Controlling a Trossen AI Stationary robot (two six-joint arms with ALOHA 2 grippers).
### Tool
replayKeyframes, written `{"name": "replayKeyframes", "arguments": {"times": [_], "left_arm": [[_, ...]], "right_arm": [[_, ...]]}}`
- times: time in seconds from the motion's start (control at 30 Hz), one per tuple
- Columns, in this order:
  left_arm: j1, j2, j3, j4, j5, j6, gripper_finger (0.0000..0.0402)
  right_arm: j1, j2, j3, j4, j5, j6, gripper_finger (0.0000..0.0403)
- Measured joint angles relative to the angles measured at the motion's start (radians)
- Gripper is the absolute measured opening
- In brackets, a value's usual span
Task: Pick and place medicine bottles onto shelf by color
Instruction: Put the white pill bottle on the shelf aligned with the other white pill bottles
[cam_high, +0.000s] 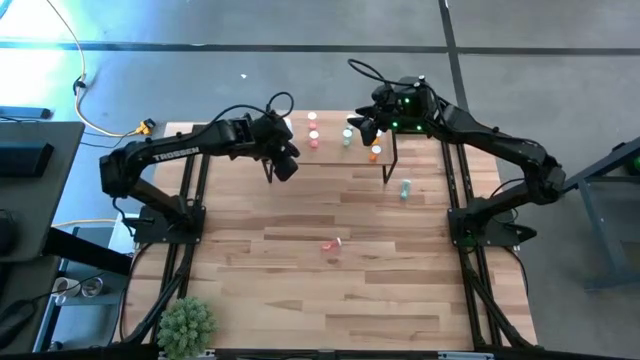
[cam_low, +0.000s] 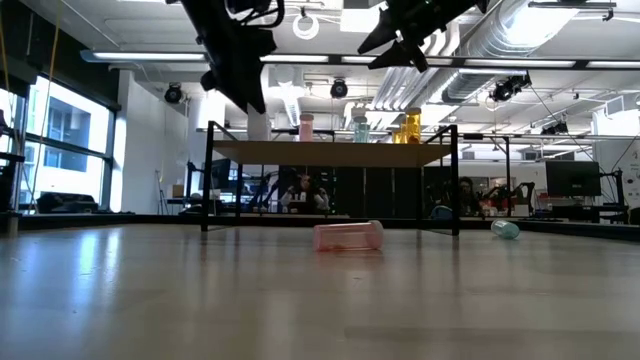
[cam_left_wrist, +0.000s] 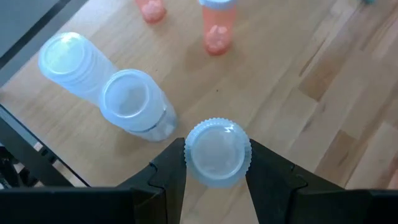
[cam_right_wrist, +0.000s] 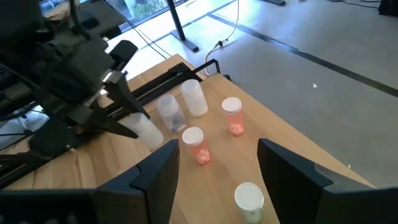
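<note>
Overhead, the left hand (cam_left_wrist: 217, 163) pinches a clear bottle (cam_left_wrist: 217, 152) by its ribbed white cap, fingers (cam_left_wrist: 166, 171) pressed against both sides, above the shelf (cam_high: 330, 152). Just beyond that hand, two more clear bottles (cam_left_wrist: 134, 102) stand side by side on the shelf, with two pink bottles (cam_left_wrist: 216, 28) farther off. The right hand (cam_right_wrist: 217, 163) hovers spread wide and empty over the shelf's other end, near a green bottle (cam_right_wrist: 249, 200). Down on the tabletop (cam_high: 300, 280), well away from both hands, lie a pink bottle (cam_high: 331, 244) and a green one (cam_high: 406, 188).
</note>
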Motion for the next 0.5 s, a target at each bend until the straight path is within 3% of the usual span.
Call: {"name": "replayKeyframes", "arguments": {"times": [0.5], "left_arm": [[0.022,0.02,0.001,0.01,0.004,-0.005,0.0135]], "right_arm": [[0.0,0.0,0.0,-0.021,0.001,-0.015,0.0206]]}}
